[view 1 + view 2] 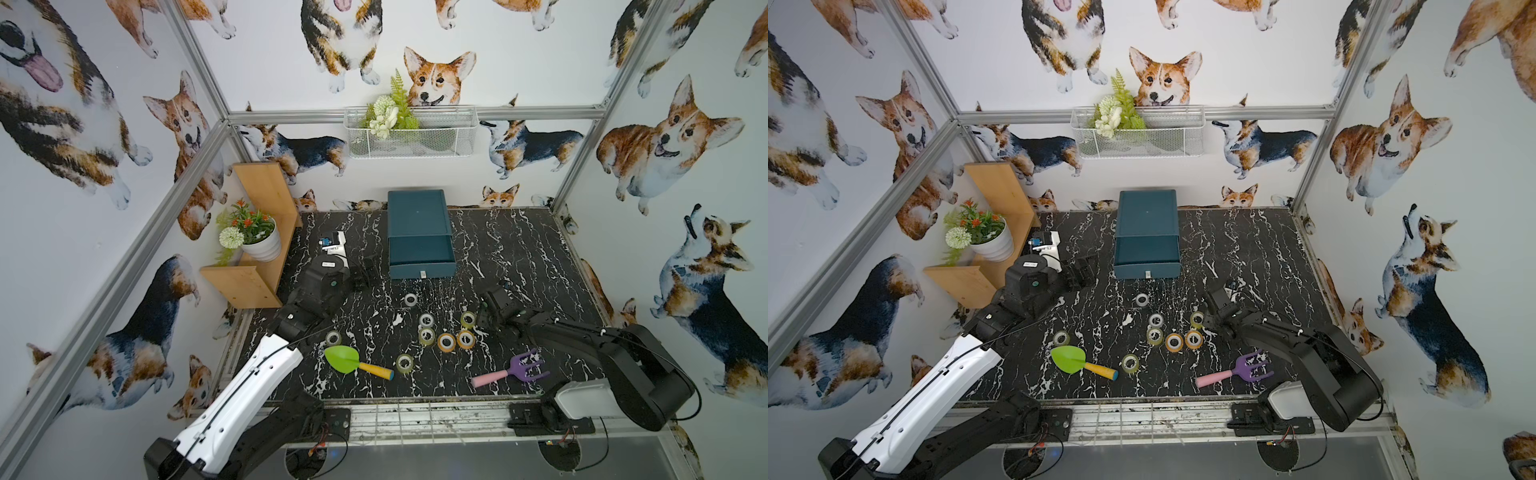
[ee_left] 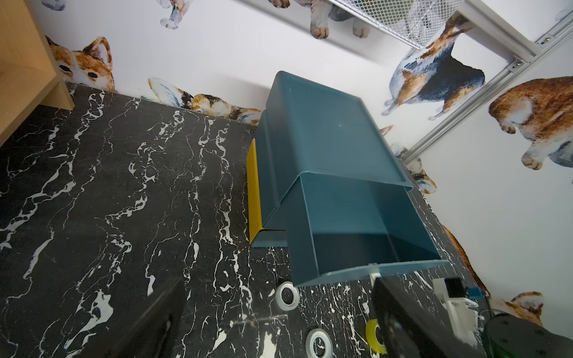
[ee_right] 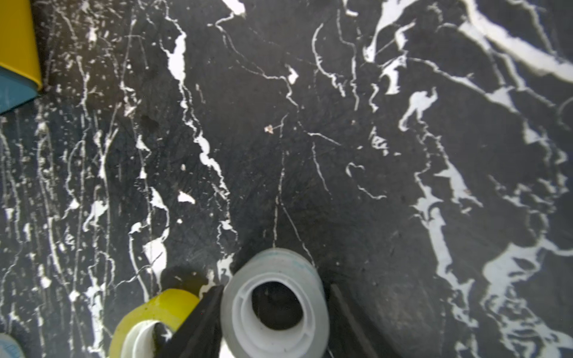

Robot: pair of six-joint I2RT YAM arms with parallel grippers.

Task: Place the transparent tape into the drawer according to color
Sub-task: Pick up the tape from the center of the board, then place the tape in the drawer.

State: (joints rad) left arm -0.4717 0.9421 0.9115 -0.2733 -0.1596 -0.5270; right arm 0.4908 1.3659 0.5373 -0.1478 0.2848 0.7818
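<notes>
A clear-whitish transparent tape roll (image 3: 279,263) with a pale core is lying on the black marbled surface (image 3: 279,139). The right fingers (image 3: 201,322) are straddling it half-spread, one touching. The left fingers (image 2: 403,322) are gaping wide.

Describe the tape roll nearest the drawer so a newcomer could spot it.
Find the blue-green drawer open at the back of the black table. Just before its front lies one whitish tape roll. It lies alone; the other rolls cluster closer to the robot.
</notes>
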